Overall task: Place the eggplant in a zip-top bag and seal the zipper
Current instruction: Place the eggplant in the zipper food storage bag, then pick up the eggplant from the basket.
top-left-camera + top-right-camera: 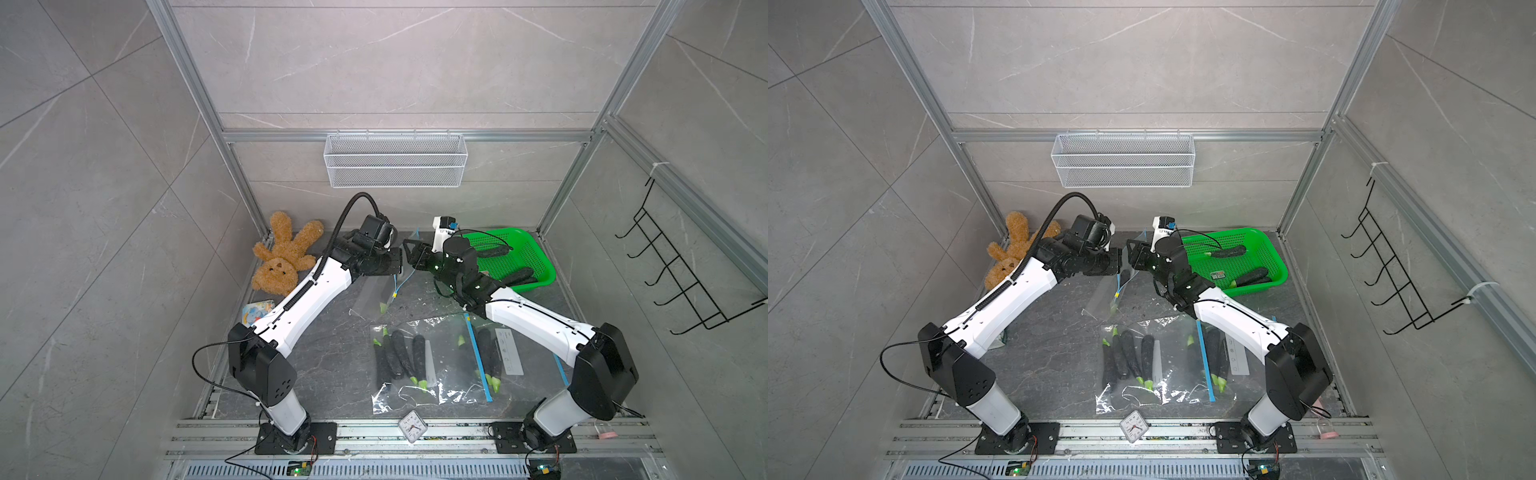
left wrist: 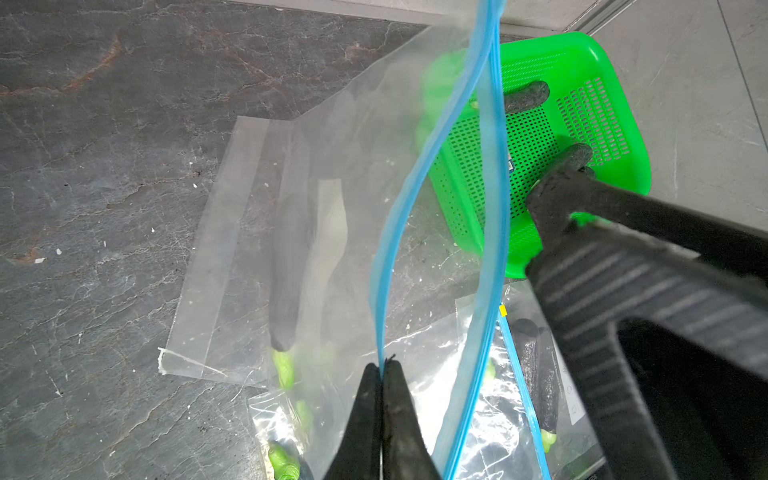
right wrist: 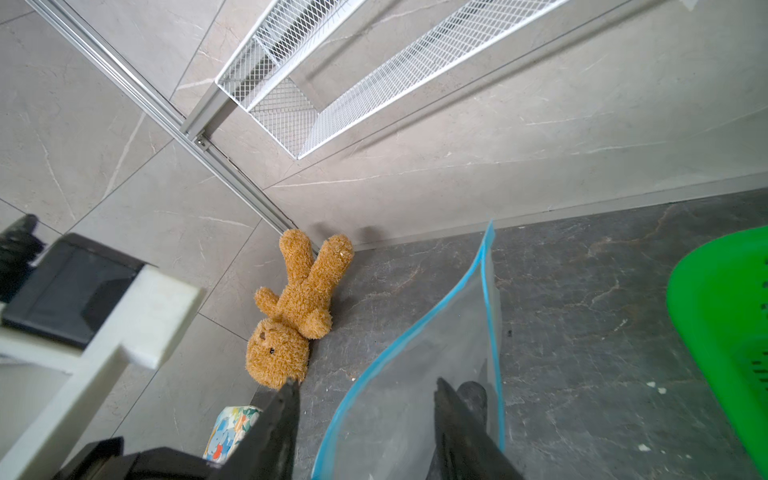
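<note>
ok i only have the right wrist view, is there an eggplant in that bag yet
Observer: Yes, the left wrist view shows one eggplant lying inside the bag.
Operator: and whats the left claw doing
Observer: The left claw is shut on one blue zipper strip.
Operator: any left in the basket
Observer: At least two spare eggplants lie in the green basket.

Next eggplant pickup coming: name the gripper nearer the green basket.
Right. The right gripper hangs between the held bag and the green basket; the left gripper grips the bag's far side.
</note>
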Available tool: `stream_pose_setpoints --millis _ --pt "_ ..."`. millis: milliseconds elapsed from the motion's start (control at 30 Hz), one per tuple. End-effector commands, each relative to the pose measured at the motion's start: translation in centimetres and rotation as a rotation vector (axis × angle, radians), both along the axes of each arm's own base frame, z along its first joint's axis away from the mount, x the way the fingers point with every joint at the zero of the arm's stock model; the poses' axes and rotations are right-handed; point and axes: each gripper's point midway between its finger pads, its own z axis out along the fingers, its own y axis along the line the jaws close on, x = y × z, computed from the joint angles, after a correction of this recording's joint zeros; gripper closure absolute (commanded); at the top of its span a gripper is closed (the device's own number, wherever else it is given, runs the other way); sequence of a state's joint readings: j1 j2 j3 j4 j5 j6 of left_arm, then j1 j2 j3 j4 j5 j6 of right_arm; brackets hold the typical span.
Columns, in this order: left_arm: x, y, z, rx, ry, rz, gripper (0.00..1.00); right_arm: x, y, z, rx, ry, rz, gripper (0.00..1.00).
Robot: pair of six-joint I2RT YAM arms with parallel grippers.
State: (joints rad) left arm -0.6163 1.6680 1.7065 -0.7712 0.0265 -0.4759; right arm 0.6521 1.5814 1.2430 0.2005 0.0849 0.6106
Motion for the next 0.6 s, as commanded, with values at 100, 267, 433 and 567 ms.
stream_pose_setpoints --millis 100,267,433,567 --pt "-0.2 1.1 2.7 -0.036 -0.068 0.028 1.00 1.7 -7.8 2.7 -0.011 0.086 -0.135 0.31" --pt "-0.3 1.2 2.8 -0.042 -0.074 0.031 1.00 4.4 -16.5 -0.5 0.035 0.302 -0.252 0.20" --pt "-0.4 1.1 2.7 -0.052 -0.073 0.030 1.00 7.4 -22.7 -5.6 0.083 0.489 -0.336 0.15" --pt "-0.3 1.2 2.6 -0.049 -0.074 0.027 1.00 10.0 -27.5 -9.5 0.091 0.535 -0.450 0.17"
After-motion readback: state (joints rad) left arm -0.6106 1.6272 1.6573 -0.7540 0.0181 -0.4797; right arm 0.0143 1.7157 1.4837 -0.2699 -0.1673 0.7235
